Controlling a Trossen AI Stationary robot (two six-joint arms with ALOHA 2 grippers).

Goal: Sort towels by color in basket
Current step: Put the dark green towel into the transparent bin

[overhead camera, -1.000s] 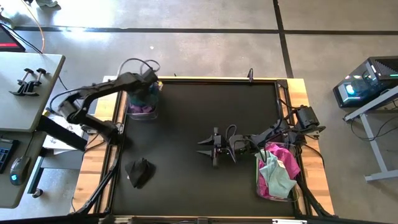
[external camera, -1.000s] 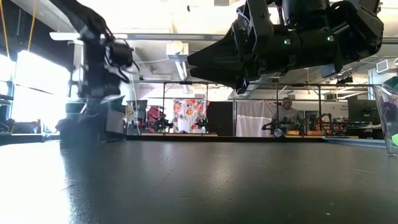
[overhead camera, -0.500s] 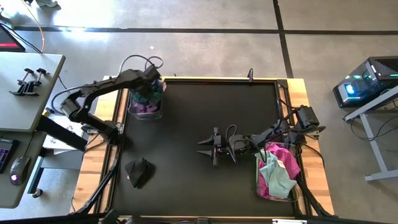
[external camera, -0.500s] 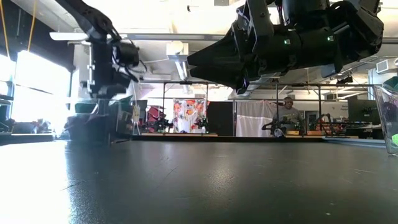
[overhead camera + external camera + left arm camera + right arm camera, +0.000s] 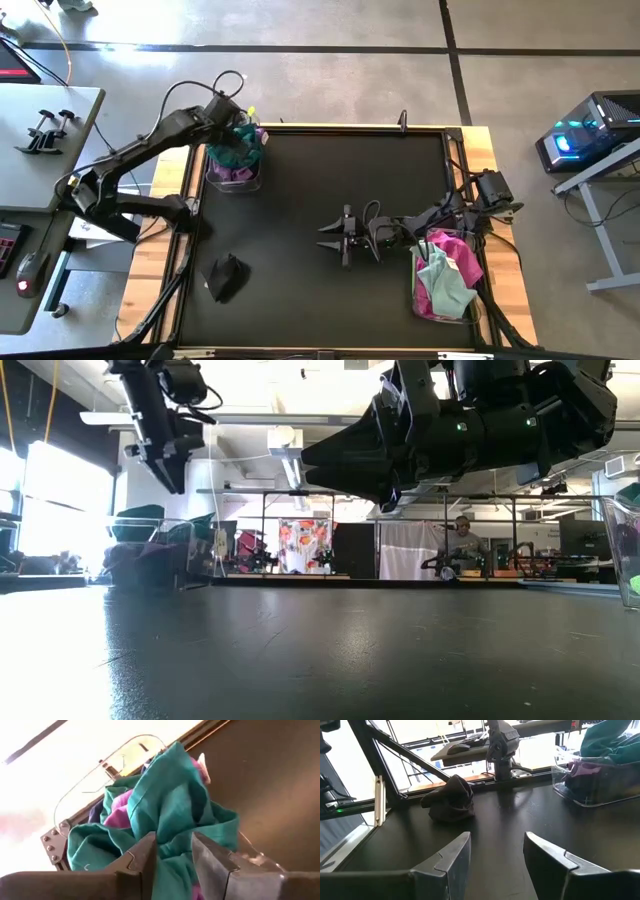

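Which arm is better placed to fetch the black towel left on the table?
Probably the right. Its open, empty gripper hovers low at mid-table and its wrist view faces the black towel with bare table between. The left gripper is open, up above the far-left bin of towels, facing into it.

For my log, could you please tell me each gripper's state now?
Left gripper: open, empty, above the teal towel.
Right gripper: open, empty.

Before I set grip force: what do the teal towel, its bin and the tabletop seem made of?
Teal towel: soft matte woven cloth, judging by its loose folds and creases. Bin: clear, glossy, rigid plastic, it seems; the purple cloth shows through its wall. Tabletop: dark, smooth sheet with a faint sheen in the low view; material unclear. Left tool is open above the towel.
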